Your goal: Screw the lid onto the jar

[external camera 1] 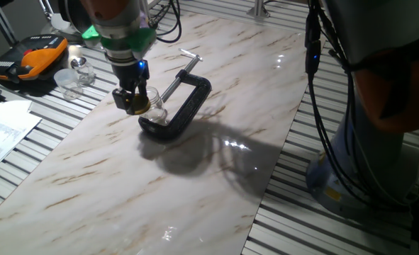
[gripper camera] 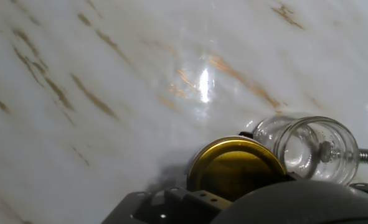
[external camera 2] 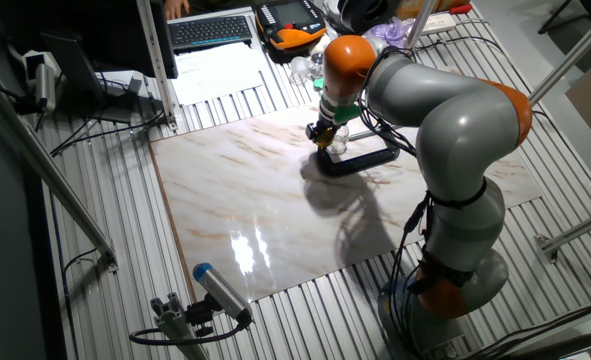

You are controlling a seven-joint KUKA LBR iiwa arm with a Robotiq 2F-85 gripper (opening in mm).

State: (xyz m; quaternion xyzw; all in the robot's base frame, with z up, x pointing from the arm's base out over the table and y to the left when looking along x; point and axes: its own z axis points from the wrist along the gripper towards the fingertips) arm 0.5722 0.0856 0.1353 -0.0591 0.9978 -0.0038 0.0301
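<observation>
Beside the black C-clamp (external camera 1: pixel 181 106), the jar (external camera 1: pixel 154 106) stands held in the clamp's frame, its open mouth showing clear in the hand view. The hand (external camera 1: pixel 133 101) hangs just to one side of the jar and grasps the lid (gripper camera: pixel 236 167) — the gold disc sits between the fingers, off-centre from the mouth and not yet on it.

To do this step well, I judge the lid should first be brought squarely over the mouth and kept level, then lowered until it seats on the threads before any turning; a tilted start would likely cross-thread. Light downward pressure while rotating ought to be enough, since the clamp seems to keep the glass from spinning.

The table (external camera 1: pixel 195 184) by the clamp is a glossy marble-patterned slab with brown veins and bright lamp reflections, laid on a ribbed metal bench. Beyond the clamp lie an orange-black case (external camera 1: pixel 28 57), some clear plastic containers (external camera 1: pixel 74 74) and printed papers (external camera 1: pixel 3 134); cables trail nearby.
</observation>
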